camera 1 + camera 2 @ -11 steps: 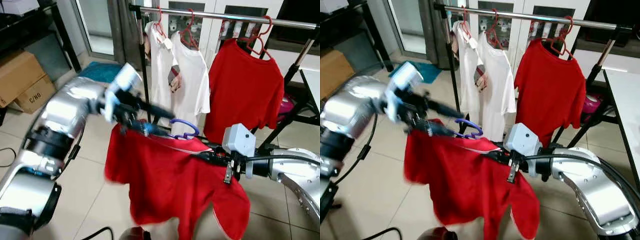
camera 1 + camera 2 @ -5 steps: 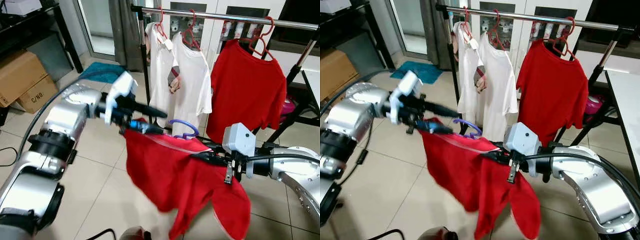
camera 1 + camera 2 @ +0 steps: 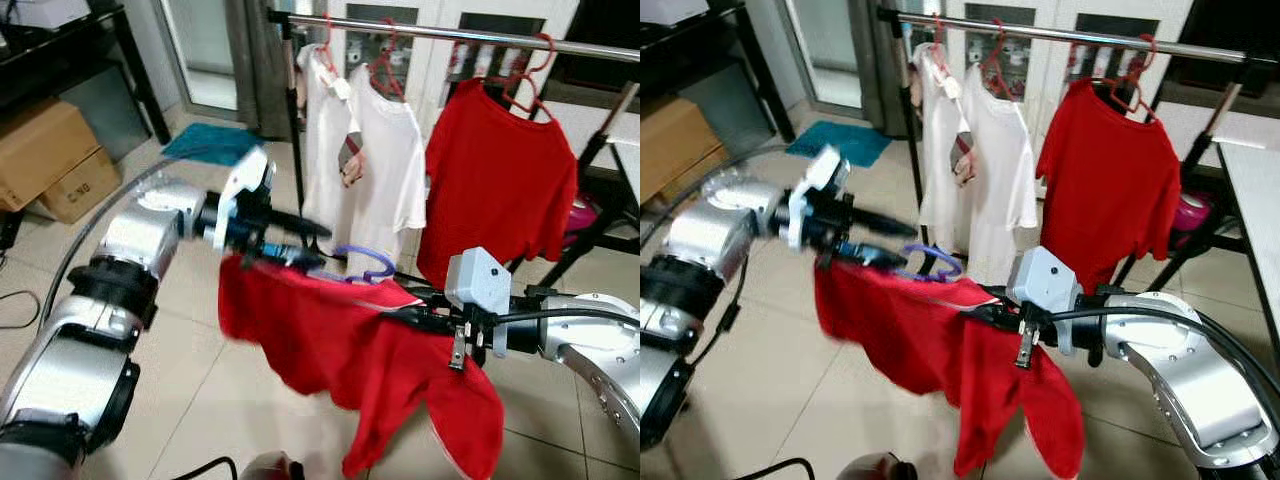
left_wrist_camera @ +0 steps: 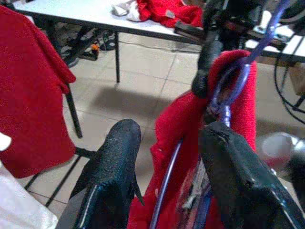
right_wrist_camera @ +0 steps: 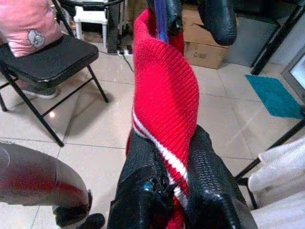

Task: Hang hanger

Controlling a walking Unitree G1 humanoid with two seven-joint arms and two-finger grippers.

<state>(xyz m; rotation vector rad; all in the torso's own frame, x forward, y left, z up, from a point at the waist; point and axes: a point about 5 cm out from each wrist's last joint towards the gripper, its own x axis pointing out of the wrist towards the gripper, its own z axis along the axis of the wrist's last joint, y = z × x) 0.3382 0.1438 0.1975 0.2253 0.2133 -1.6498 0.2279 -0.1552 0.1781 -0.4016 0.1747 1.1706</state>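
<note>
Purple hanger [image 3: 362, 262] carrying a red shirt [image 3: 350, 350], held up near the clothes rail [image 3: 450, 32]. Left gripper [image 3: 300, 245] holds the hanger's left end, fingers parted; right gripper [image 5: 164, 186] is clamped on the shirt's collar.
</note>
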